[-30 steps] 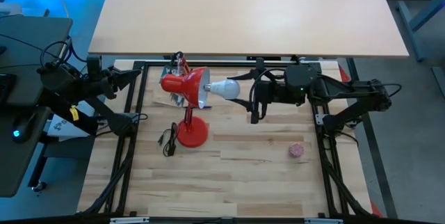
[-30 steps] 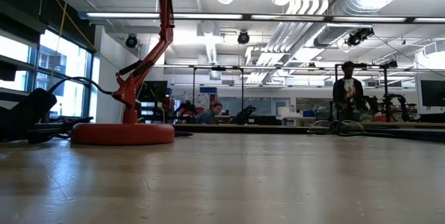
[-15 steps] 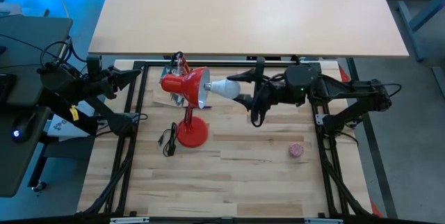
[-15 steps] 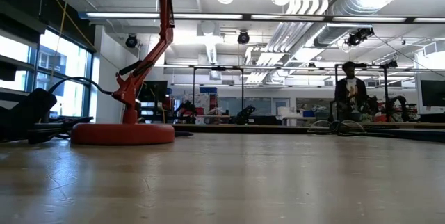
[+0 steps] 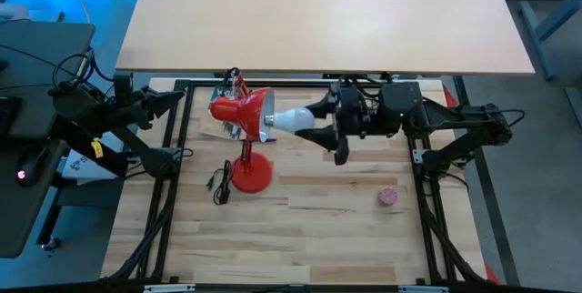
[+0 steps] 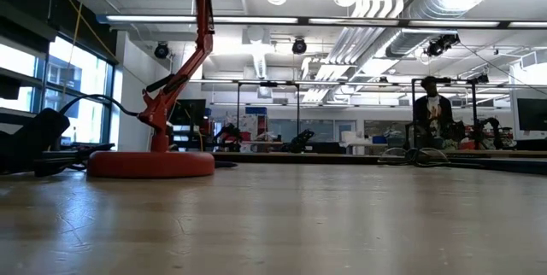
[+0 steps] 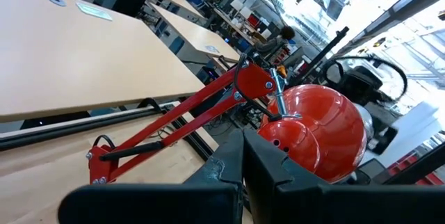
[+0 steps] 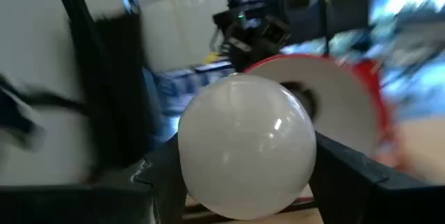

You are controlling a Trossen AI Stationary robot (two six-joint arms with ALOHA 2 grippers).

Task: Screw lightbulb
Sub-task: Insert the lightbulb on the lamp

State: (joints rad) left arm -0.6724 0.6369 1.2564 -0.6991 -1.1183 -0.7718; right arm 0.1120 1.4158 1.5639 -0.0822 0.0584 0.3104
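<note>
- I see a light wooden table (image 5: pixel 346 229) inside a dark frame, with a larger pale tabletop (image 5: pixel 318 20) beyond its far edge.
- From table height I look into a large open room with ceiling ducts and strip lights; a person (image 6: pixel 430 108) stands far off on the right.
- A red lamp (image 5: pixel 244 120) stands left of centre. Its round base (image 5: pixel 251 174) sits on the wood, and its shade (image 5: pixel 247 111) opens toward the right.
- A small pink ball (image 5: pixel 389 197) lies on the near right part of the table, well apart from the lamp.
- The right gripper (image 5: pixel 318 122) is just right of the shade. Its fingers are partly apart and clamped on the lightbulb (image 5: pixel 289 118), one finger on each side of the white globe.
- The lightbulb lies level, its base end at the mouth of the shade.
- The left gripper (image 7: pixel 240 175) is at the far left edge of the table, left of the shade, fingers pressed together and holding nothing.
- I cannot see the socket: the shade hides it from above and the globe fills the right wrist view.
- At table height only the lamp's base and stem show; both grippers are out of that picture.
</note>
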